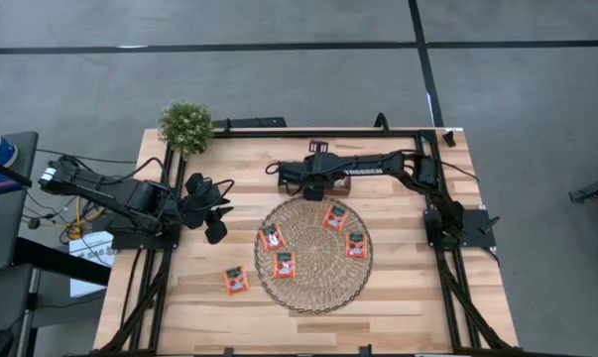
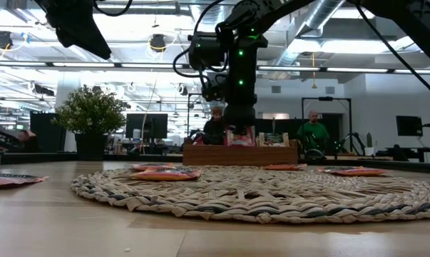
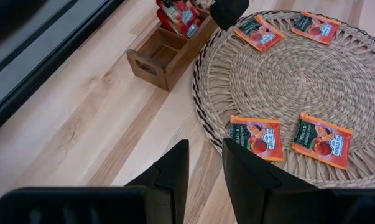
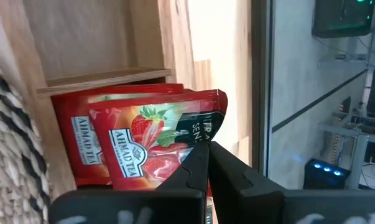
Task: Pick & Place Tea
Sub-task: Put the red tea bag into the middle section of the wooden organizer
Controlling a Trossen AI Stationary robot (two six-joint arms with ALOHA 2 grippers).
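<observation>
- High view, largest first: the table (image 1: 398, 307) fills the lower centre of the frame, with the round straw mat (image 1: 313, 254) in its middle, probably a laying-out place for the tea.
- Four red-orange tea sachets (image 1: 335, 218) lie flat on the mat, spread apart so none overlaps; a fifth sachet (image 1: 236, 281) lies on bare wood just left of the mat's lower edge.
- At the top edge of the mat sits the wooden tray (image 3: 168, 46), seen best in the upper centre of the left wrist view, with more sachets standing on edge in one compartment.
- The right gripper (image 4: 207, 149) reaches down over that tray; its fingers are pressed together on the top corner of an upright strawberry sachet (image 4: 150, 146) at the front of the pack, a pinch that I judge is meant to set this sachet down into the tray.
- The left gripper (image 3: 204, 163) hangs at the left side of the table, clear of the mat, fingers a little apart and holding nothing; it seems to be waiting out of the way.
- A small potted plant (image 1: 185, 126) stands at the table's upper left corner.
</observation>
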